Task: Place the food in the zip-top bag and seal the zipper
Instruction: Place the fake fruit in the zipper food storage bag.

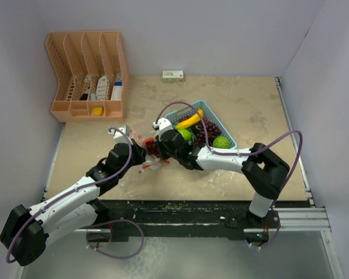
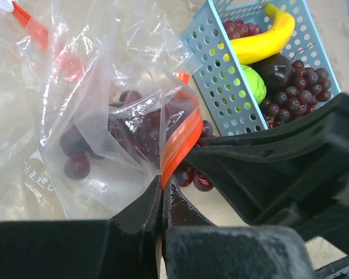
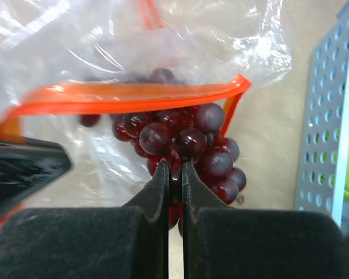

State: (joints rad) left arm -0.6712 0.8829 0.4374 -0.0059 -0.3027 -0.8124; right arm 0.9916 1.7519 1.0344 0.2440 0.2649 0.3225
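The clear zip-top bag (image 2: 99, 110) with an orange zipper (image 3: 134, 93) lies on the table left of the basket. My left gripper (image 2: 161, 189) is shut on the orange zipper rim and holds the mouth up. A dark red-purple grape bunch (image 3: 192, 139) sits in the bag's mouth, partly inside, with a few grapes (image 2: 193, 177) still outside the rim. On the near end of this bunch my right gripper (image 3: 173, 165) is shut. In the top view both grippers, left (image 1: 141, 152) and right (image 1: 157, 148), meet at the bag.
The light-blue basket (image 2: 221, 81) holds a yellow banana (image 2: 267, 38), bumpy lime-green fruits (image 1: 222, 142), a dark round piece (image 2: 276, 67) and more grapes (image 2: 299, 87). An orange desk organizer (image 1: 87, 75) stands at the back left. A small box (image 1: 173, 75) lies by the back wall.
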